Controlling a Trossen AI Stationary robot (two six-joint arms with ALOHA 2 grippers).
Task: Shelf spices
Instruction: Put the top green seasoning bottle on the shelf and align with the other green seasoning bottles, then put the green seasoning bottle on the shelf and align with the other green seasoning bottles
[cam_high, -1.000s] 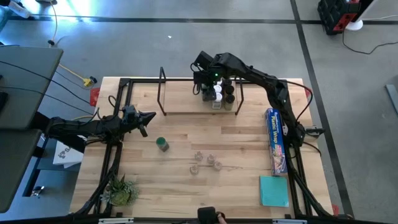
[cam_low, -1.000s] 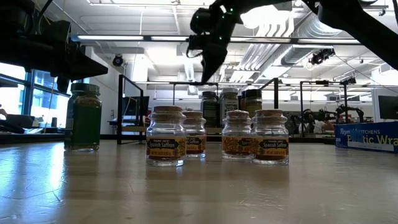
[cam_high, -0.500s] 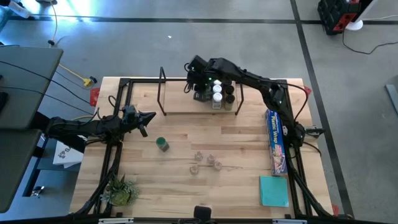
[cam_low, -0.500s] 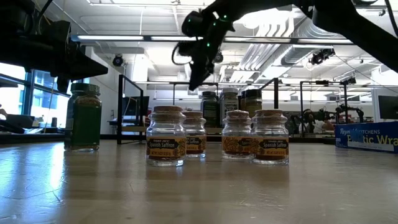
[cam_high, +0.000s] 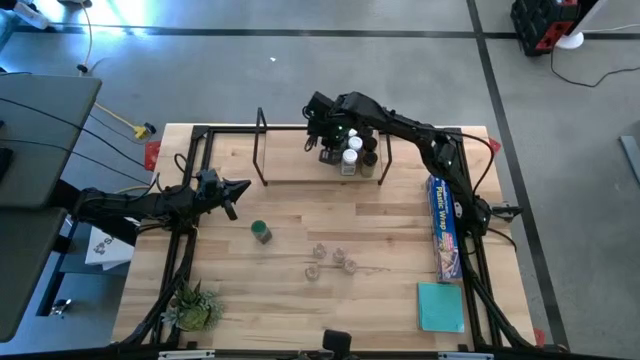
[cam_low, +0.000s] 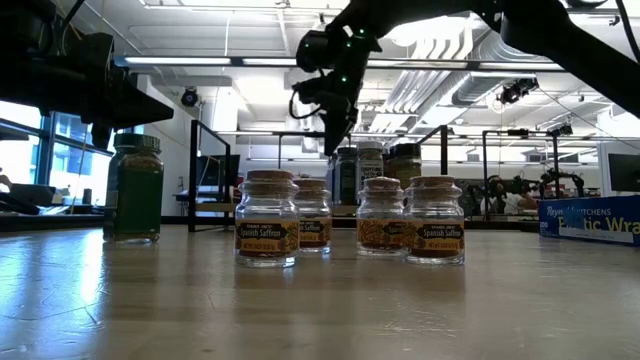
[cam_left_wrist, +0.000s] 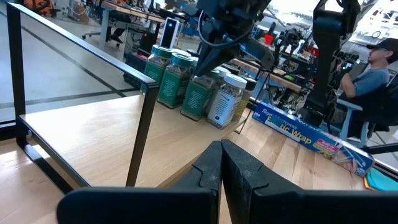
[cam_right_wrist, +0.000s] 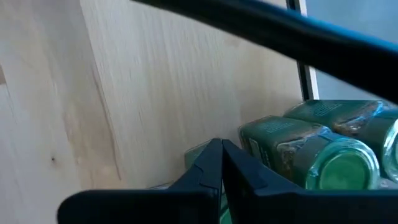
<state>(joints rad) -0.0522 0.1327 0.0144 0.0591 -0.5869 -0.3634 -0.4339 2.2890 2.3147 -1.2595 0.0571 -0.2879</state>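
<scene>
jars (cam_high: 350, 156) clustered at the shelf's (cam_high: 290, 165) right end — four more (cam_high: 331, 259) mid-table.

Grey concrete floor (cam_high: 250, 70) with dark seam lines, light-wood desk (cam_high: 300, 225) in a black frame, white ceiling with long strip lights (cam_low: 210, 62) and exposed ducts, bright windows (cam_low: 60, 160) at one side, seated person (cam_left_wrist: 373, 78) among distant workbenches.

Plastic-wrap box (cam_high: 444, 226); teal pad (cam_high: 440, 306); small plant (cam_high: 192, 306)

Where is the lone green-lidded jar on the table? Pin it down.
In the high view the green-lidded jar stands alone left of centre on the tabletop, just right of the left gripper and left of the four small clear jars.
</scene>
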